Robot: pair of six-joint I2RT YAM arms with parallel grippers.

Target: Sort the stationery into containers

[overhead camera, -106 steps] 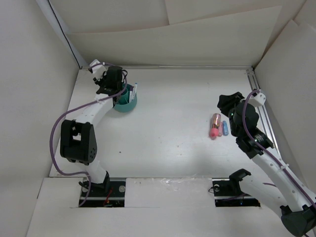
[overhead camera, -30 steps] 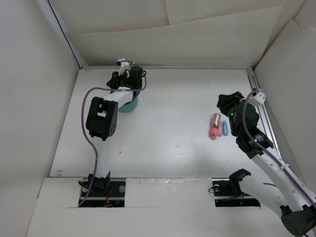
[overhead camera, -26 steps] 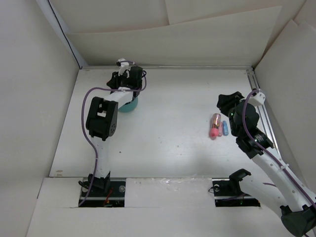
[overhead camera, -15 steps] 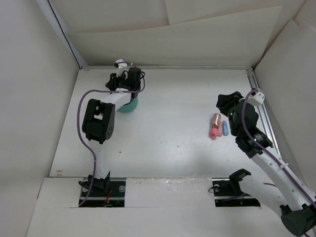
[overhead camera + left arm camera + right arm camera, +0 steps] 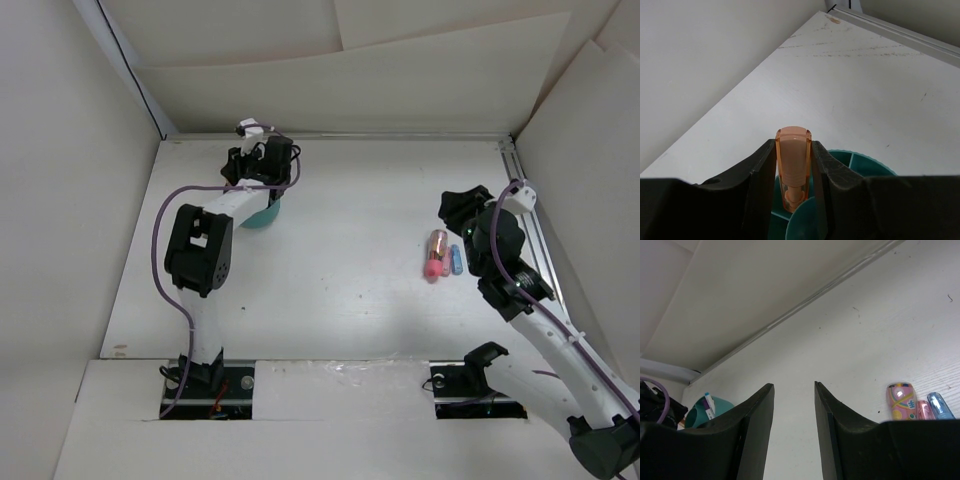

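One orange piece (image 5: 793, 150) stands pinched upright in my left gripper (image 5: 794, 167), held so, I judge, to drop end-first into the teal cup (image 5: 875, 161) just beneath it, at ten o'clock on the table (image 5: 350, 290). My right gripper (image 5: 792, 386) hangs parted and empty, with the loose stubby pieces (image 5: 902, 401) at its four o'clock.

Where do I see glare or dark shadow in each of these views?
Left wrist view: the orange piece in the left tool carries a pale shine at its top. Right wrist view: small glare spots on the short pieces; the right tool is a dark shape. Top view: soft, even light, faint shadows.
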